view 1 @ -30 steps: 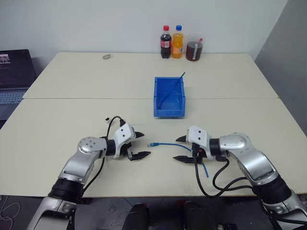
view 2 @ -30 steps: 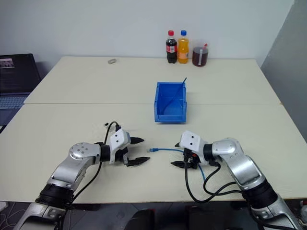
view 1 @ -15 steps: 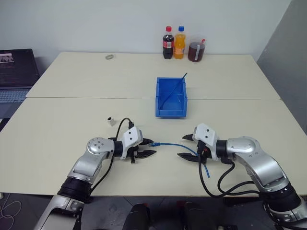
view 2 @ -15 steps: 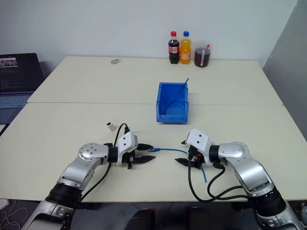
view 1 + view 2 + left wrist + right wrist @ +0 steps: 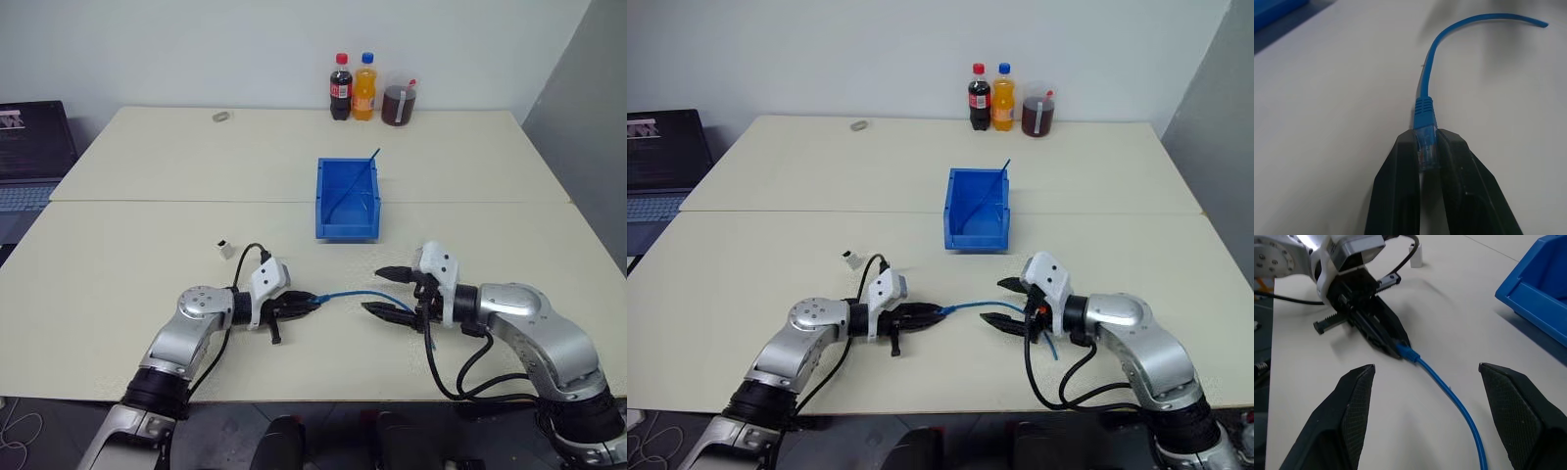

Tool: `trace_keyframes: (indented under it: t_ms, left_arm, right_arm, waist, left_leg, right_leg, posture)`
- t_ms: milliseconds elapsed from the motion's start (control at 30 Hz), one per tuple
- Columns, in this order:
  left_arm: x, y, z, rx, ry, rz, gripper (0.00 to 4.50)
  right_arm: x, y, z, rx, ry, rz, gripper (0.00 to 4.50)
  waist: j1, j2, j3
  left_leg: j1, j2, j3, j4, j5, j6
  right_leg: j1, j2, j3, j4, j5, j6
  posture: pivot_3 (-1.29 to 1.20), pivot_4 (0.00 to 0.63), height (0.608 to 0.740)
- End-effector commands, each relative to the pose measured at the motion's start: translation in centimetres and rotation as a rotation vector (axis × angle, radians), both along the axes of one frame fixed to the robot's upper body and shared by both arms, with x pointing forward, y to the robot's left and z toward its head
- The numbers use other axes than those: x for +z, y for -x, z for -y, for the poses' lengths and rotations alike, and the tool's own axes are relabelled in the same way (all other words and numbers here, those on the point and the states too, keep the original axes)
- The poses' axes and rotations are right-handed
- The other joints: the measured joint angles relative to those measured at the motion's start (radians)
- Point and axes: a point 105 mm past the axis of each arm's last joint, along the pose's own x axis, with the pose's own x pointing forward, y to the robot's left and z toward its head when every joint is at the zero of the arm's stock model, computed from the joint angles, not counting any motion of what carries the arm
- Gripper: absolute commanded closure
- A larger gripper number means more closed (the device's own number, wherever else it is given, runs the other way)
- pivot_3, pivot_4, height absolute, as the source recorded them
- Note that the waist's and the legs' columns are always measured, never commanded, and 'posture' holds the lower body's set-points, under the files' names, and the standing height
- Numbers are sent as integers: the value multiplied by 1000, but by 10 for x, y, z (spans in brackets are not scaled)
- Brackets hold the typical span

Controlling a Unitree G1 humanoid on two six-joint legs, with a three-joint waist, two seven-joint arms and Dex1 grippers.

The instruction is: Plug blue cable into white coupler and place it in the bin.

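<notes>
The blue cable point(image 5: 348, 294) lies curved on the table between my two grippers. My left gripper point(image 5: 306, 305) is shut on the clear plug at the cable's left end point(image 5: 1426, 147). My right gripper point(image 5: 372, 291) stands open, its black fingers point(image 5: 1354, 406) spread on either side of the cable's middle stretch point(image 5: 1449, 391) without touching it. The white coupler point(image 5: 226, 248) sits alone on the table, behind my left arm. The bin point(image 5: 346, 231) stands at mid-table beyond the grippers, with a thin dark-blue strand leaning inside it.
Two bottles point(image 5: 339, 86) and a cup of dark drink point(image 5: 397, 103) stand at the table's far edge. A small grey ring point(image 5: 221, 117) lies far left of them. A laptop point(image 5: 29, 157) sits off the table's left side.
My left gripper has slid right to the cable's left end and shut on the plug. My right gripper has lifted and drawn slightly right, staying open.
</notes>
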Motion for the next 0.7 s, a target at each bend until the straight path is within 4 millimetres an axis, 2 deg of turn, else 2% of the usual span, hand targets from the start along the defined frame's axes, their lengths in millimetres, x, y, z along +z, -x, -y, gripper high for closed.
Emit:
trace_keyframes:
  t_ms: [33, 167, 267, 500, 700]
  left_arm:
    - [46, 2, 17, 18, 246, -40, 4226]
    - [70, 6, 26, 23, 375, -87, 4226]
    - [82, 8, 30, 26, 440, -119, 4226]
    - [87, 14, 34, 19, 464, -159, 4226]
    - [89, 17, 35, 14, 472, -172, 4226]
  right_arm:
    - [12, 15, -7, -12, -136, -20, 891]
    - [9, 23, -7, -48, -226, -104, 891]
    - [9, 21, -5, -84, -277, -138, 891]
    - [16, 5, -7, -135, -422, -198, 891]
    - [29, 0, -15, -103, -532, -243, 891]
  waist:
    - [0, 0, 0]
    - [-2, 0, 0]
    - [-4, 0, 0]
    - [-5, 0, 0]
    - [-4, 0, 0]
  left_leg:
    - [-1, 0, 0, 0, 0, 0]
    - [0, 0, 0, 0, 0, 0]
    - [1, 0, 0, 0, 0, 0]
    - [1, 1, 1, 0, 0, 0]
    - [1, 1, 1, 0, 0, 0]
  right_leg:
    - [0, 0, 0, 0, 0, 0]
    - [0, 0, 0, 1, 0, 0]
    - [0, 0, 1, 1, 0, 0]
    - [0, 2, 2, 1, 0, 0]
    - [0, 1, 2, 1, 0, 0]
  posture:
    - [0, 150, 740]
    - [0, 150, 740]
    - [0, 150, 740]
    - [0, 150, 740]
    - [0, 150, 740]
